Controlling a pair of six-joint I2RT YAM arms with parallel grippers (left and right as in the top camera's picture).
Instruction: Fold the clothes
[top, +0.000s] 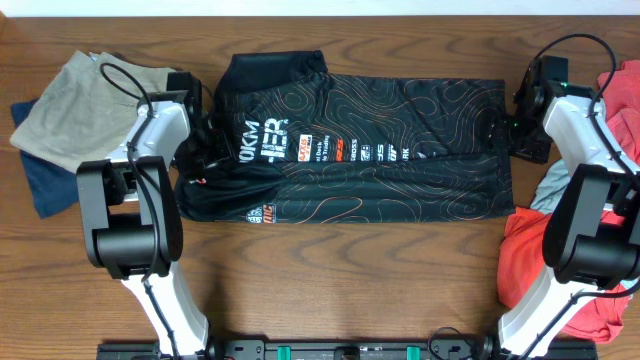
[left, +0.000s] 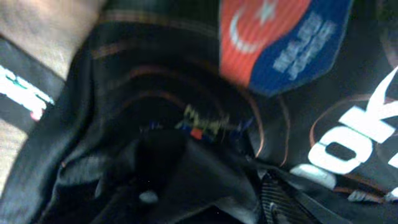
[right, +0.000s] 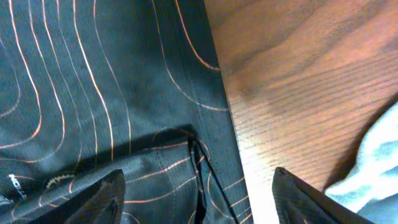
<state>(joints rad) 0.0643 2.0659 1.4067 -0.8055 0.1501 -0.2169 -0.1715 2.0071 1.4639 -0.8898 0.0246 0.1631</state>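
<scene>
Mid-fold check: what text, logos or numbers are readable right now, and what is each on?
"OKM": large white letters on the black jersey.
"-ER": white, beside it on the jersey.
"OK": left wrist view, the same white lettering, cut off by the frame edge.
Sponsor logos in a row on the jersey: too small to read.
Badge, red and blue with a white crescent and star: lettering blurred.
Corner logo, orange and white: unreadable.

Wooden table (top: 400, 290): black jersey (top: 400, 170) spread centre; beige-navy pile (top: 70, 110) left; red pile (top: 530, 260) right.
</scene>
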